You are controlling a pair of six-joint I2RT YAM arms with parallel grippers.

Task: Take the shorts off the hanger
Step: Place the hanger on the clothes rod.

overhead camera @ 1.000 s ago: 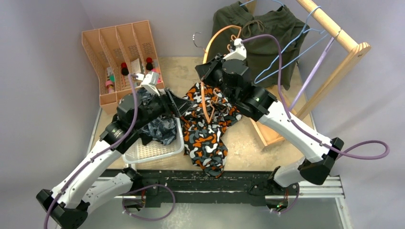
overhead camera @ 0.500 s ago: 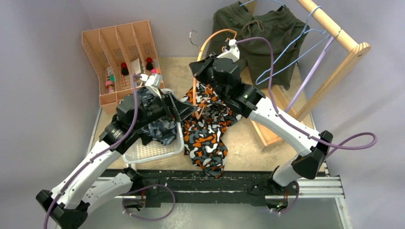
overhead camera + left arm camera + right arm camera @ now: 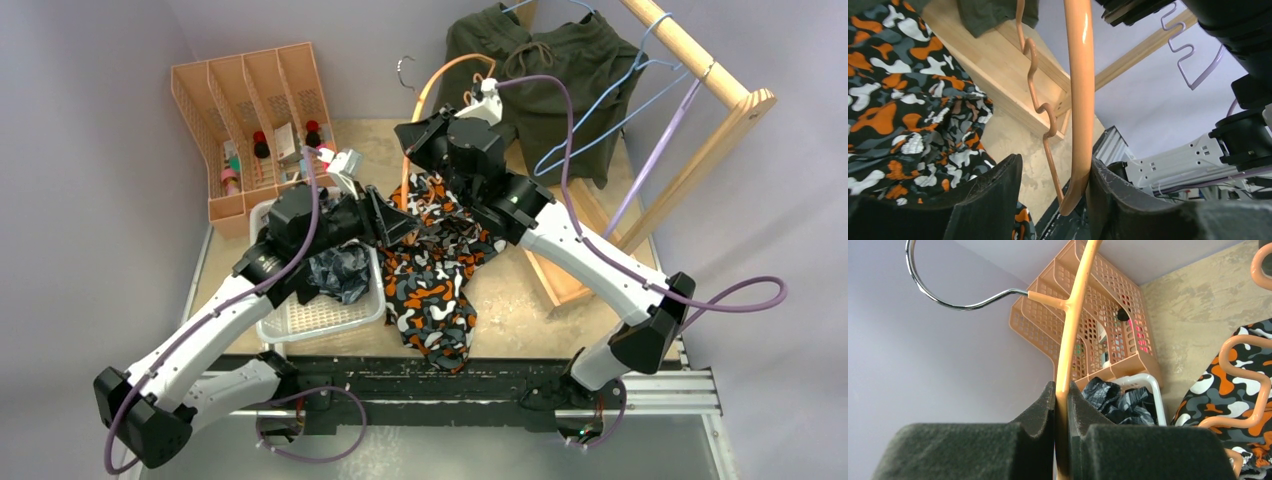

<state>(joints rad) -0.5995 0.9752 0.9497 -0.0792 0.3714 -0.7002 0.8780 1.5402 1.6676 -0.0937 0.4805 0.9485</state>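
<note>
Peach-coloured plastic organiser [image 3: 250, 100] stands at the far left, and just near of it a white basket [image 3: 320, 318] holds the crumpled dark blue-grey camouflage shorts [image 3: 338, 272]. Right of the basket, the left gripper [image 3: 1053, 172] is about half open and closing, its jaws on either side of the lower end of the orange hanger [image 3: 1079, 75]. The hanger's thick bar rests against one pad, while the other pad stands apart from it. The orange-black-white camouflage shorts [image 3: 435, 290] lie on the table [image 3: 520, 300] below and just beside this gripper, reaching from under the hanger toward the near edge. No fabric is caught on the hanger's wavy bar. Farther back, the right gripper [image 3: 1060, 390] is clenched on the hanger's upper bar, below its metal hook [image 3: 933, 290]. At the far right the olive green shorts [image 3: 560, 80] hang on the wooden rack [image 3: 690, 50].
</note>
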